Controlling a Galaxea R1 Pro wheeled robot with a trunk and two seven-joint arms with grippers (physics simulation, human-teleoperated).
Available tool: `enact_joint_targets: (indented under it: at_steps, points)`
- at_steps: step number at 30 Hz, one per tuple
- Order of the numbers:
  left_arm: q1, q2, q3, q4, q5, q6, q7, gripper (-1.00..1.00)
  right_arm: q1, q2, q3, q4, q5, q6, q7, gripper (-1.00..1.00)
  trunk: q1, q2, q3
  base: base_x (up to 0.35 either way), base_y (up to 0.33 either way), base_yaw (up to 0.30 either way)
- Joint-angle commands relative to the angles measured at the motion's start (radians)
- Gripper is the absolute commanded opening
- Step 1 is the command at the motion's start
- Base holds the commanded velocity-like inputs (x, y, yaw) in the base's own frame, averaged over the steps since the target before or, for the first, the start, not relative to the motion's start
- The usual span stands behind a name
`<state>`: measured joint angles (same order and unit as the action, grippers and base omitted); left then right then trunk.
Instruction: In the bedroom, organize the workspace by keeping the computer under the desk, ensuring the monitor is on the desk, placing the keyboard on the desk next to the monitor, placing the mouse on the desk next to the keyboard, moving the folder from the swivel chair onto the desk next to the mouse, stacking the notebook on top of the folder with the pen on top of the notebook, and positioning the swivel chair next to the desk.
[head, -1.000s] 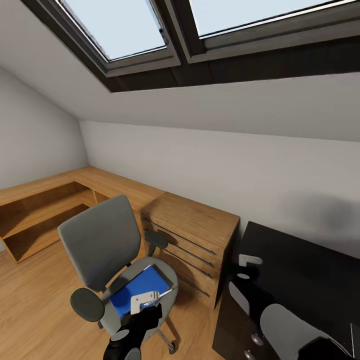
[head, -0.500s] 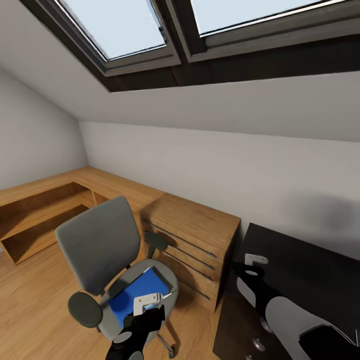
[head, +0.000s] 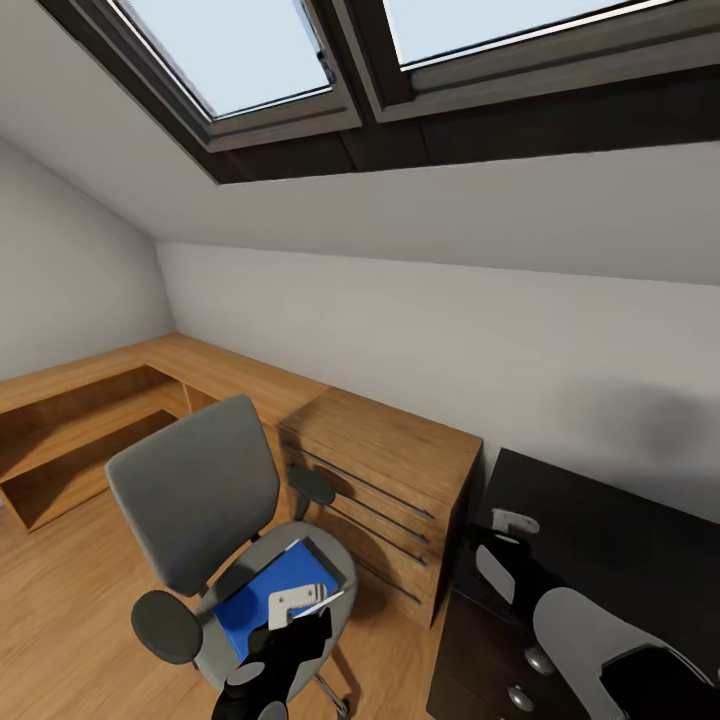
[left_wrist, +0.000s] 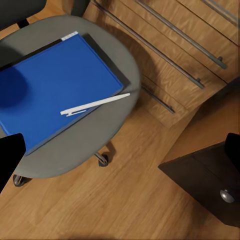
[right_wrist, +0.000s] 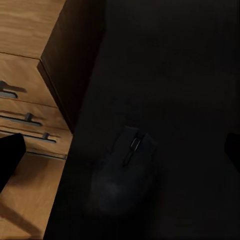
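The grey swivel chair (head: 200, 490) stands on the wood floor beside the wooden drawer cabinet. On its seat lies the blue folder (head: 270, 592) (left_wrist: 55, 85), and the white pen (left_wrist: 95, 104) rests across the folder's edge. My left gripper (head: 297, 603) (left_wrist: 120, 155) hovers open above the seat's front, nothing between its fingers. At the right is the black desk (head: 610, 540) (right_wrist: 170, 60) with the black mouse (right_wrist: 125, 175) on it. Over the mouse hangs my right gripper (head: 512, 521) (right_wrist: 120, 150), open and apart from it. The notebook, keyboard, monitor and computer are out of view.
A light-wood drawer cabinet (head: 385, 470) (left_wrist: 165, 45) stands between chair and desk. A low wooden shelf unit (head: 80, 420) runs along the left wall. Silver drawer knobs (head: 540, 660) (left_wrist: 227, 195) mark the desk's front. The sloped wall and skylights (head: 300, 60) hang overhead.
The whole picture has shifted slightly, so the camera moved. The right gripper has edged a little further over the desk. The folder and pen lie as before.
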<state>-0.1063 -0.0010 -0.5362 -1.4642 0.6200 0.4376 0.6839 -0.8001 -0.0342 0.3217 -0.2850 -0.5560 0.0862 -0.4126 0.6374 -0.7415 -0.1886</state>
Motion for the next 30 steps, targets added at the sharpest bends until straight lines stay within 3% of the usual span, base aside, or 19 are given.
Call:
enact_joint_targets:
  at_steps: [1,10,15,25,30]
  points:
    - [-0.001,0.0,-0.001,-0.002,0.006,0.003,0.008,1.0,-0.001,-0.003,0.008,-0.004,-0.007,0.011,-0.008,1.0,0.0,-0.001,-0.002,0.0,0.0,0.0]
    - [-0.001,0.0,-0.001,-0.003,0.007,0.003,0.008,1.0,-0.002,-0.008,-0.003,-0.009,-0.02,0.049,-0.011,1.0,0.0,-0.001,-0.002,0.0,0.0,0.0]
    - [-0.001,0.0,-0.001,-0.003,0.007,0.003,0.008,1.0,-0.002,-0.01,-0.014,-0.065,-0.026,0.076,-0.012,1.0,0.0,-0.001,-0.002,0.0,0.0,0.0]
    - [-0.001,0.0,0.001,-0.034,0.006,0.003,0.008,1.0,-0.002,-0.011,-0.022,-0.071,-0.03,0.095,-0.011,1.0,0.039,-0.071,-0.033,0.0,0.0,0.0]
    - [-0.001,0.0,0.001,-0.034,0.007,0.003,0.008,1.0,-0.002,-0.014,-0.06,-0.042,-0.029,0.152,-0.01,1.0,0.058,-0.106,-0.049,0.0,0.0,0.0]
